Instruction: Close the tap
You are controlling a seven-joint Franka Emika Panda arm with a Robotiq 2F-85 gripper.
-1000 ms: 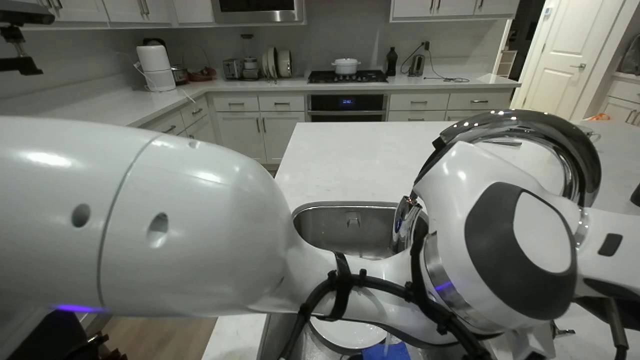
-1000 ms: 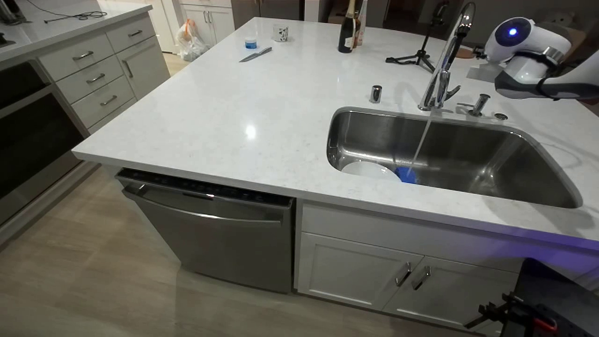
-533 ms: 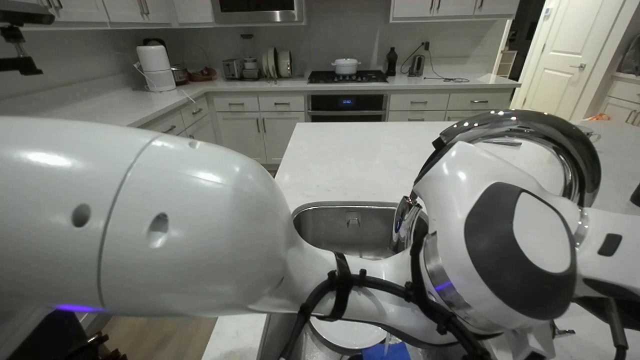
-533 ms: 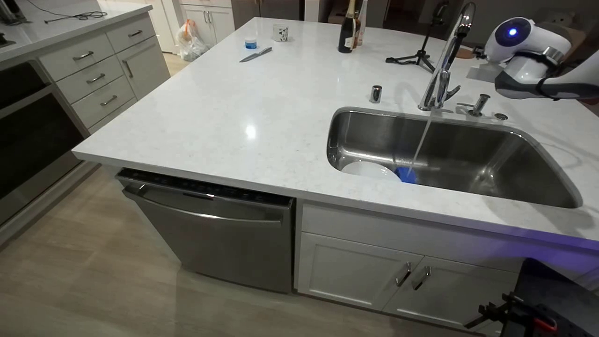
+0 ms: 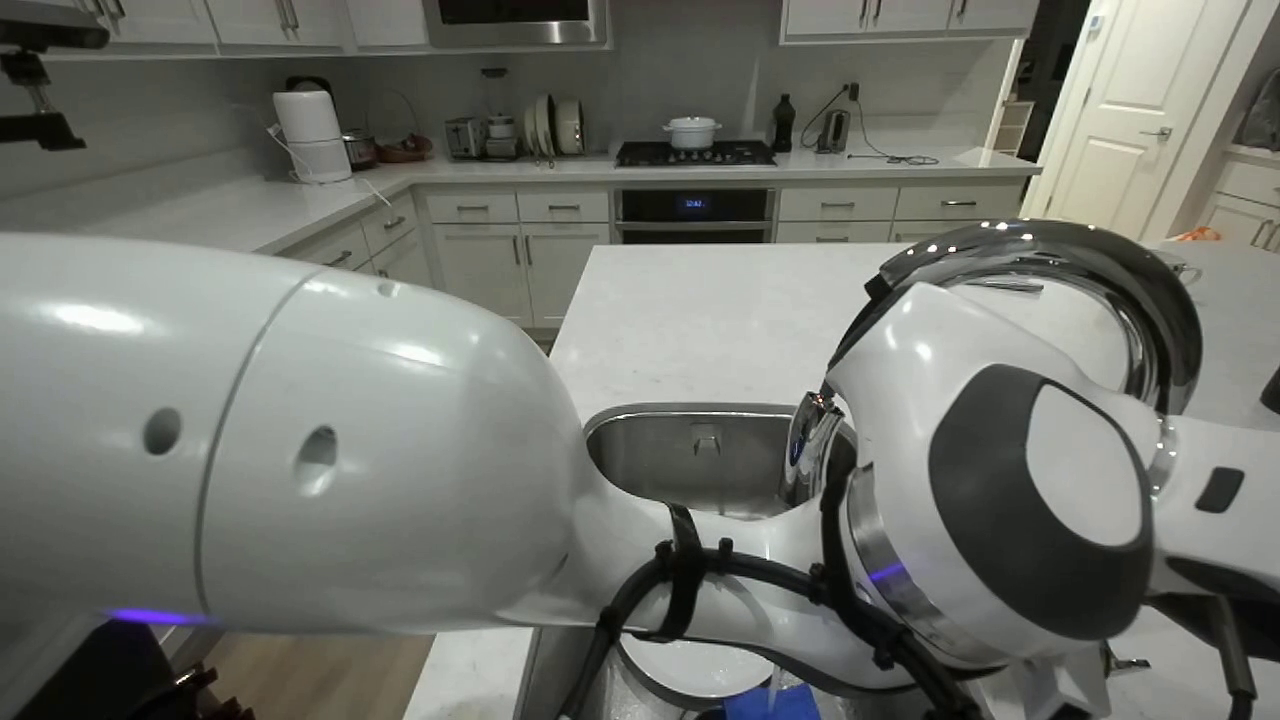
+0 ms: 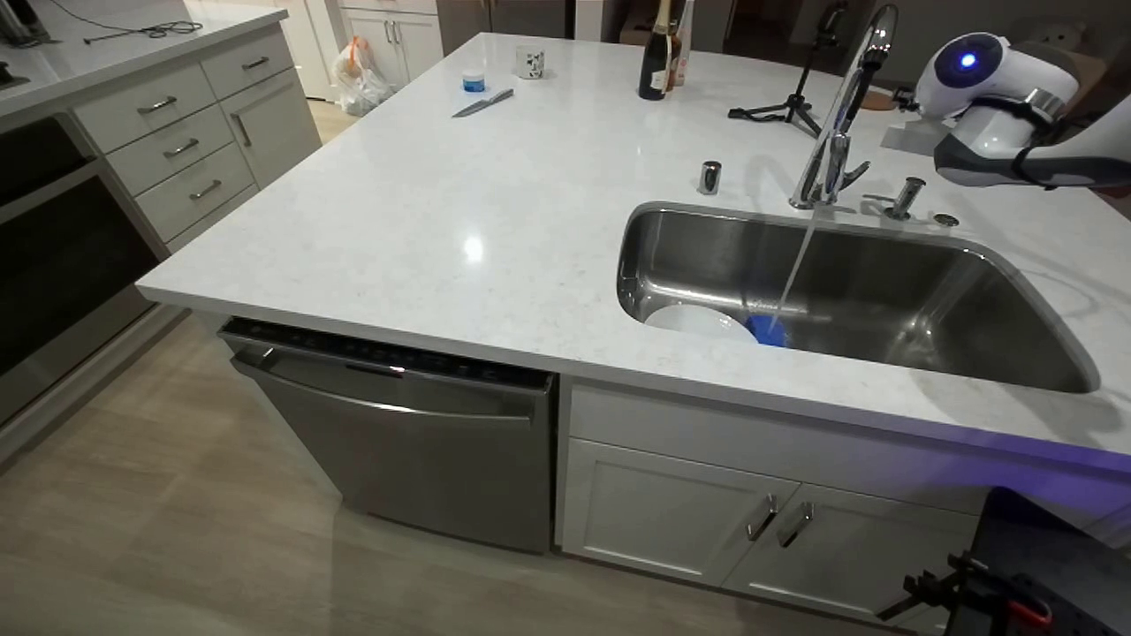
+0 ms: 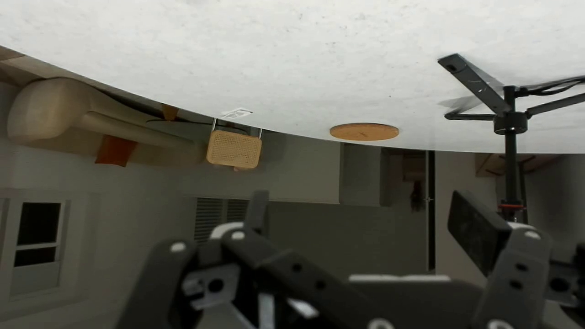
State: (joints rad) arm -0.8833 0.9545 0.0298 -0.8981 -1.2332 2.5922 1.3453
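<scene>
The tap is a tall chrome gooseneck faucet, seen in both exterior views (image 6: 835, 132) (image 5: 1175, 320). Water (image 6: 800, 265) runs from it into the sink. Its side lever (image 6: 855, 175) sticks out near the base, on the side toward the arm. The arm's wrist (image 6: 998, 79) hangs beside the tap, apart from it in that exterior view; in an exterior view the arm (image 5: 1000, 480) covers part of the spout. My gripper (image 7: 358, 205) is open and empty in the wrist view, which stands upside down. The tap is out of the wrist view.
The steel sink (image 6: 884, 234) holds a white plate (image 6: 698, 320) and a blue cloth or sponge (image 6: 765, 329). A chrome dispenser (image 6: 906, 196) and short chrome fitting (image 6: 709, 177) flank the tap. A black tripod (image 7: 509, 121) and round cork mat (image 7: 364, 131) stand on the counter.
</scene>
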